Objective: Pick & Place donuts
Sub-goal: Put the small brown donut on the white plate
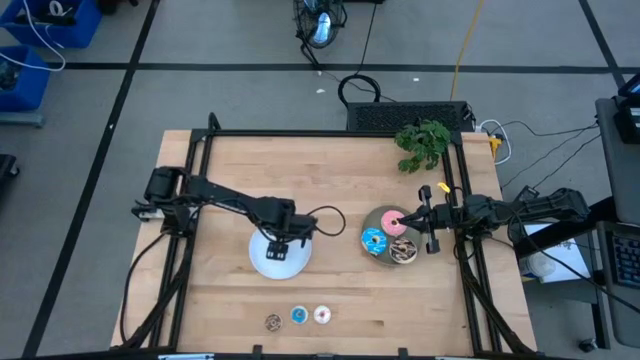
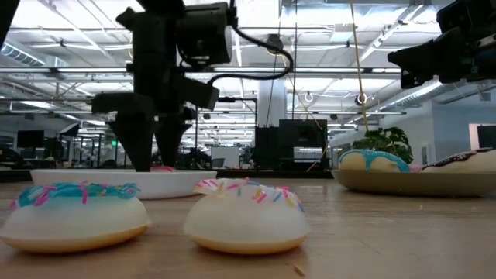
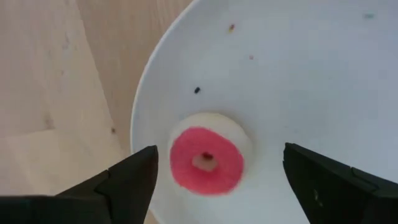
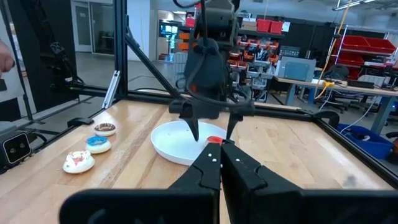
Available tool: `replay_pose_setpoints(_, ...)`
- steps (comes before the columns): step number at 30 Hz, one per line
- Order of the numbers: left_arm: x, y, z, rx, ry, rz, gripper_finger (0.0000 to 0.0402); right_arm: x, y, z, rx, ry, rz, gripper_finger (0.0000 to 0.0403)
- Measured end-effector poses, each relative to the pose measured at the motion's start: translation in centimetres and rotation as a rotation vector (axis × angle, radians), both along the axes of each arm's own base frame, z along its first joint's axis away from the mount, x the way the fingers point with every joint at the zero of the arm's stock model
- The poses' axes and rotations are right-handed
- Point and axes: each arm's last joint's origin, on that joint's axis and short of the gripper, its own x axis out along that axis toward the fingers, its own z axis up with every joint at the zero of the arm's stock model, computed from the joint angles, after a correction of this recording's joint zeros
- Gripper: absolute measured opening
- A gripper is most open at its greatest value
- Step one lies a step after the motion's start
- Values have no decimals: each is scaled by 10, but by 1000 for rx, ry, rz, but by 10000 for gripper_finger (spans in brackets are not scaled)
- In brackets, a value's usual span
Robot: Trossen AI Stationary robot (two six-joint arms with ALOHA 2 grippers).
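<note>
A: From above, over the wooden table: seeing the left gripper hanging over the white plate, fingers spread. Looking for the red donut.

B: Not making it out there; hiding under the gripper. Finding the right gripper, fingers pressed together and holding nothing, just beside the pink donut on the grey plate. Also spotting the blue donut and the chocolate donut on that plate, with a plant at the far edge.

A: Noting the tiny brown donut, tiny blue donut and tiny white-pink donut lying in a row near the front edge, apart from both plates.

B: Looking level across the table now: getting the tiny blue and white-pink ones filling the foreground, the brown one cut off. Seeing an open hall with ceiling lights behind.

A: Peering past the left wrist: catching the red donut lying flat on the white plate near its rim, between the spread fingers, touching neither.

B: Peering past the right wrist: seeing closed fingertips in front, partly covering the red donut beyond, and shelving and benches farther back.
</note>
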Motion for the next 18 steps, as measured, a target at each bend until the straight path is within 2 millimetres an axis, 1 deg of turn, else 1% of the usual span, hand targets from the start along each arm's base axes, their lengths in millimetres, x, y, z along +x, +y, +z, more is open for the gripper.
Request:
replay_pose_setpoints(3, 5, -6, 17, 13, 9, -4, 342, 0, 0, 0, 0, 0, 0, 0)
replay_pose_setpoints(7, 16, -23, 59, -1, -29, 9, 342, 0, 0, 0, 0, -1, 0, 0)
replay_pose_setpoints(11, 24, -48, 98, -58, -131, 22, 337, 0, 0, 0, 0, -4, 0, 0)
replay_pose_setpoints(14, 21, -77, 119, -88, -182, -49, 304, 0, 0, 0, 0, -4, 0, 0)
replay_pose_setpoints(18, 13, -109, 130, -109, -223, -132, 220, 0, 0, 0, 2, -3, 0, 0)
